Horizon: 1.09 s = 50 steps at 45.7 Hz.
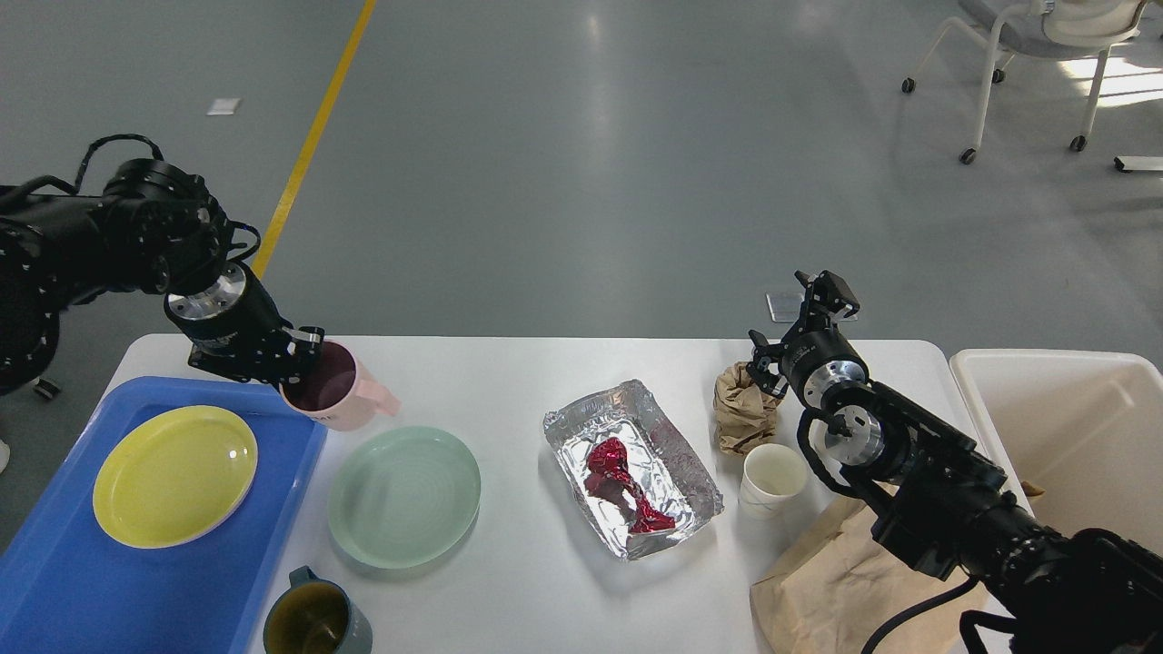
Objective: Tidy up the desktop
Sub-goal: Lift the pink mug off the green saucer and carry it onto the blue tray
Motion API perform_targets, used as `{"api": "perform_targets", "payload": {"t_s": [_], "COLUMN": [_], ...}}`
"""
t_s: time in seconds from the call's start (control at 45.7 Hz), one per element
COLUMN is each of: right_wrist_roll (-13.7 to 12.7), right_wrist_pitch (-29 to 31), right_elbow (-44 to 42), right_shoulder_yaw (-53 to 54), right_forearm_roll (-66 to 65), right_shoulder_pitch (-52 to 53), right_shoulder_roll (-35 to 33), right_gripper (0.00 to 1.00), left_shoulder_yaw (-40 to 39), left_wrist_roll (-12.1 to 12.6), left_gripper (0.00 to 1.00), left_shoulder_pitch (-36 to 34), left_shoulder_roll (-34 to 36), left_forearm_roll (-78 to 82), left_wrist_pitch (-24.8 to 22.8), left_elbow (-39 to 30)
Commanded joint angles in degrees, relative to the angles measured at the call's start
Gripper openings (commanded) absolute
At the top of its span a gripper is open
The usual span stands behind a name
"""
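Note:
On the white desktop (509, 590) lie a pale green plate (404, 496), a foil tray (631, 466) holding a red wrapper (622, 486), a crumpled brown paper ball (743, 409), a white paper cup (771, 479) and a flat brown paper bag (836, 581). My left gripper (295, 352) is shut on the rim of a pink mug (334, 386), holding it tilted in the air beside the blue tray's far right corner. My right gripper (795, 322) hovers above the paper ball; its fingers are spread wide open.
A blue tray (54, 590) at the left carries a yellow plate (174, 475). A grey-green mug (315, 619) stands at the front edge. A cream-white bin (1072, 436) sits off the table's right end. A wheeled chair (1036, 54) is far back right.

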Motion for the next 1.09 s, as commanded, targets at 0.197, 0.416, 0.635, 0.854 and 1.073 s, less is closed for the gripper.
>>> {"api": "perform_targets", "payload": {"t_s": [0.197, 0.416, 0.635, 0.854, 1.073], "right_wrist_roll": [0.0, 0.0, 0.0, 0.0, 0.0], "right_wrist_pitch": [0.0, 0.0, 0.0, 0.0, 0.0], "right_elbow": [0.0, 0.0, 0.0, 0.1, 0.0], "right_shoulder_yaw": [0.0, 0.0, 0.0, 0.0, 0.0], "right_forearm_roll": [0.0, 0.0, 0.0, 0.0, 0.0], "right_shoulder_pitch": [0.0, 0.0, 0.0, 0.0, 0.0], "right_shoulder_roll": [-0.1, -0.1, -0.1, 0.0, 0.0], "right_gripper": [1.0, 1.0, 1.0, 1.0, 1.0], "left_shoulder_yaw": [-0.5, 0.1, 0.1, -0.4, -0.8], "left_wrist_roll": [-0.4, -0.1, -0.1, -0.1, -0.4], "left_gripper": [0.0, 0.0, 0.0, 0.0, 0.0], "left_shoulder_pitch": [-1.3, -0.4, 0.3, 7.1, 12.2], "left_shoulder_roll": [10.8, 16.1, 26.1, 30.8, 33.7], "left_forearm_roll": [0.1, 0.2, 0.3, 0.3, 0.2], "left_wrist_pitch": [0.0, 0.0, 0.0, 0.0, 0.0], "left_elbow": [-0.7, -4.3, -10.7, -10.7, -10.1]}}
